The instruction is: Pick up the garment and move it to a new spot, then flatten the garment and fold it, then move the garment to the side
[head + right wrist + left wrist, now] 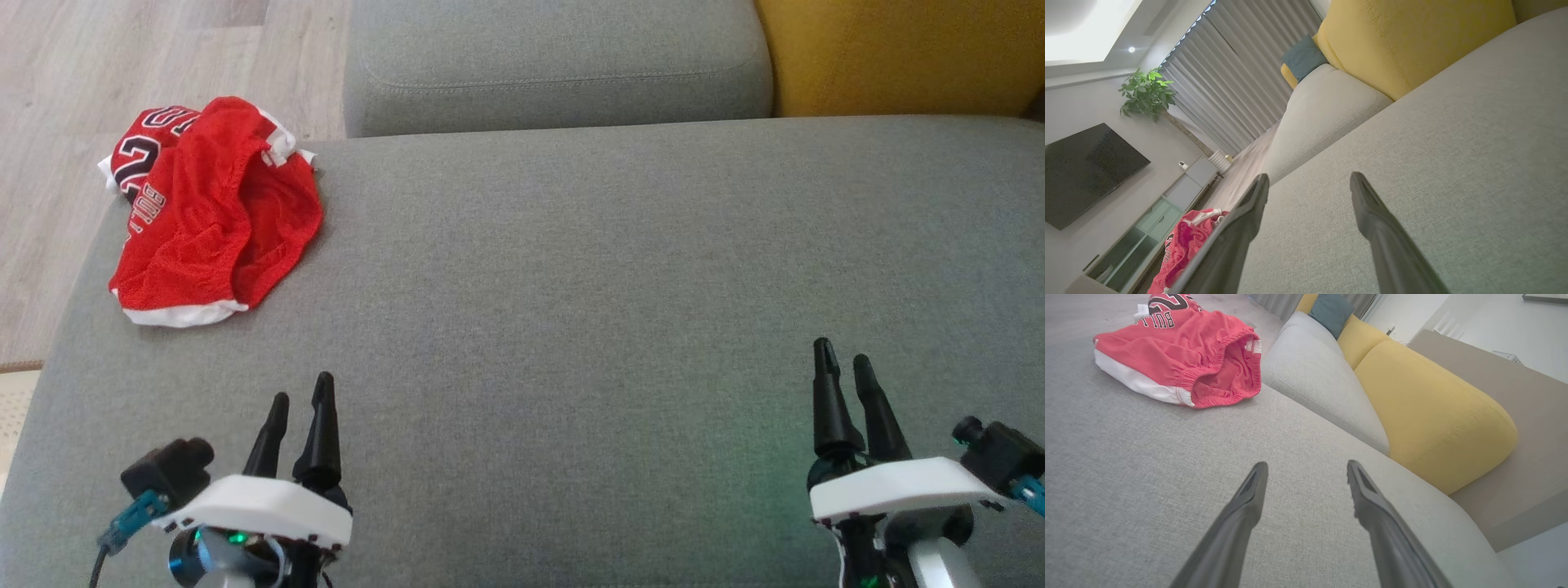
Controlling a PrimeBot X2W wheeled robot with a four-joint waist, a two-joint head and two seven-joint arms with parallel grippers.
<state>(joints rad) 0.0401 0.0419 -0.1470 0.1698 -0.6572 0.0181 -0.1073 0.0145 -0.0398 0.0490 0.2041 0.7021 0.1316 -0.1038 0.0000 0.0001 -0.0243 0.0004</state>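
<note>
Garment lies bunched, long axis running near-to-far; left gripper and right gripper gape empty.

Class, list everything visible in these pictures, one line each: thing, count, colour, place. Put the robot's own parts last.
seat: one, grey, before the robot
garment: one, red with white trim, crumpled at seat's far-left corner
back cushion: one, grey, behind the seat
yellow cushions: at least two, yellow, right of back cushion
pillow: one, teal, beyond the back cushion
floor: one, pale wood, left of seat
television: one, black, on wall
plant: one, green, beside grey curtains
left gripper: one, dark, open, lower left
right gripper: one, dark, open, lower right
</note>
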